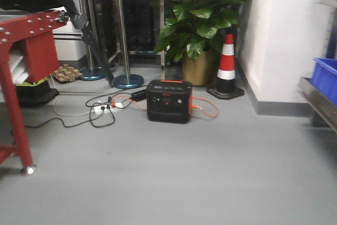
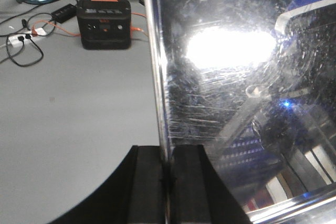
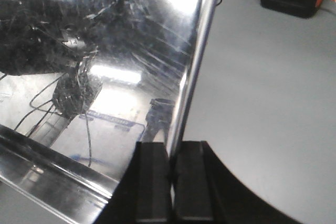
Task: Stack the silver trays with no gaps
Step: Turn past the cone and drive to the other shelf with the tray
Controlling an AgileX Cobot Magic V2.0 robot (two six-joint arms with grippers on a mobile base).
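Wrist cameras close against silver tray [image 2: 236, 51]

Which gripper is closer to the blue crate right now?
Right. The right gripper clamps the silver tray by its right rim, the side where the blue crate stands in the front view. The left gripper clamps the opposite rim, across the tray from it.

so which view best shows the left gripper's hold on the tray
Left wrist view: the left gripper is shut on the silver tray rim. The front view shows only the tray's edge up top; the right wrist view shows the right gripper instead.
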